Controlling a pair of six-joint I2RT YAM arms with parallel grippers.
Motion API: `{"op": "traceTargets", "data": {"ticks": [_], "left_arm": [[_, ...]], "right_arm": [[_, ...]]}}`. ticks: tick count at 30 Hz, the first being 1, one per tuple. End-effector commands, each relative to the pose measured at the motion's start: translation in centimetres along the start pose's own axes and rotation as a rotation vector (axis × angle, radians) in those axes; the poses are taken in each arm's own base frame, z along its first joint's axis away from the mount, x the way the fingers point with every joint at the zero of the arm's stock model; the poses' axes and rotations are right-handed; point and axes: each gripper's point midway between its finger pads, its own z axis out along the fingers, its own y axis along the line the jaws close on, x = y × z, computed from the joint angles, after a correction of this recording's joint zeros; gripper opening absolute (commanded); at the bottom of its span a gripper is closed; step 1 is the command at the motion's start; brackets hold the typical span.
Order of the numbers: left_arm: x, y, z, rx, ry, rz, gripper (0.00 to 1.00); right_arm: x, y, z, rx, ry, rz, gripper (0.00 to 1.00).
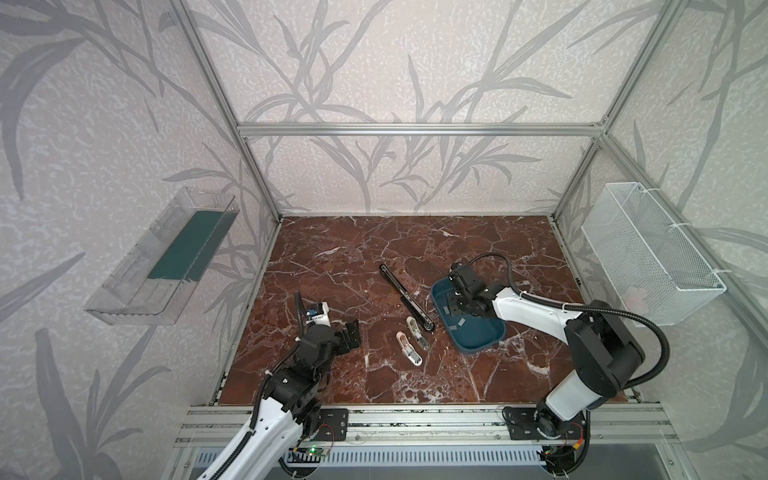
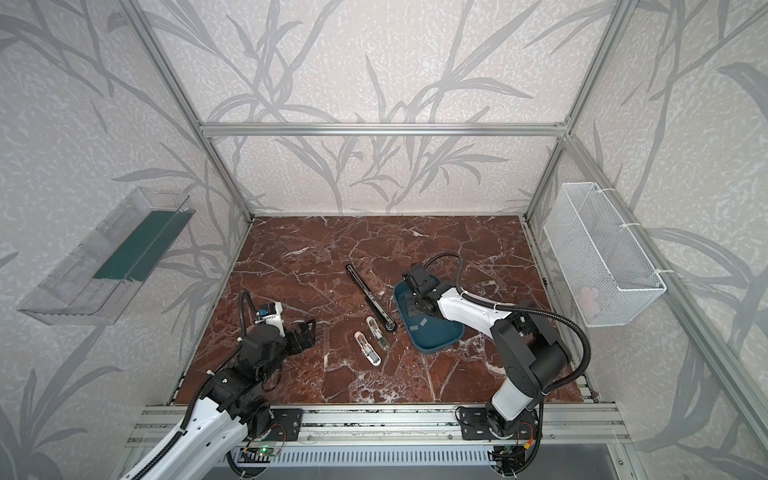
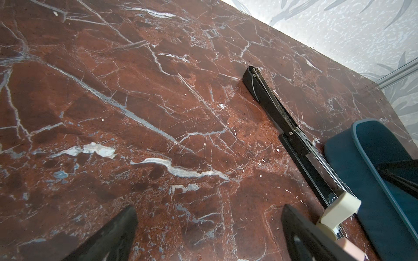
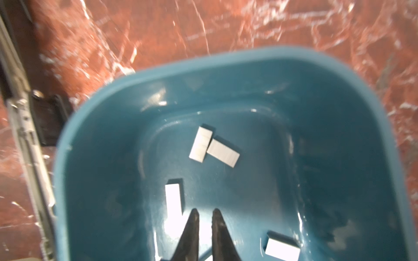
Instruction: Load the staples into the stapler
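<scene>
Just beside right claw (image 4: 205, 212), staples (image 4: 173, 198) lie.

Glossy plastic tray (image 4: 226, 90) — polished marble tabletop (image 3: 135, 90)

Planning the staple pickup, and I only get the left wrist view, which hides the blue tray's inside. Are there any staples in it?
Observer: Yes. The right wrist view shows at least four staples lying loose on the floor of the blue tray.
Operator: Where's the right gripper?
Observer: The right gripper hangs over that floor, tips down, close by one strip.
Operator: Holding one?
Observer: Its fingers stand almost together; glare hides whether a strip sits between them.
</scene>
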Motion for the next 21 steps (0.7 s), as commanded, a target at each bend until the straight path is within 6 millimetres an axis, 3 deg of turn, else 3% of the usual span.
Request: {"op": "traceTargets", "data": {"ticks": [1,9,13,17,21], "left_arm": [[-0.5,0.2,-0.2,-0.015,-0.013,-0.008,0.99],[-0.5,0.2,0.0,-0.022,-0.008,-0.005,0.99],[-0.4,0.4,0.1,-0.038,0.000,-0.003,0.99],[-0.4,0.4,0.2,-0.043,0.003,-0.003,0.99],[-0.3,0.5,0.3,-0.048,0.008,0.000,0.99]], "right_arm": [[-0.4,-0.6,-0.8,0.030,-0.023,0.000,0.22],[-1.4,0.3,0.4,0.000,-0.034,-0.132,0.34],[-2.6,0.4,1.3,-0.031,-0.034,-0.187,0.37],[-2.6,-0.3,3.6,-0.054,0.010,-0.192,0.37],[-2.9,-0.1,4.6,-0.109,0.032,-0.173,0.37]]}}
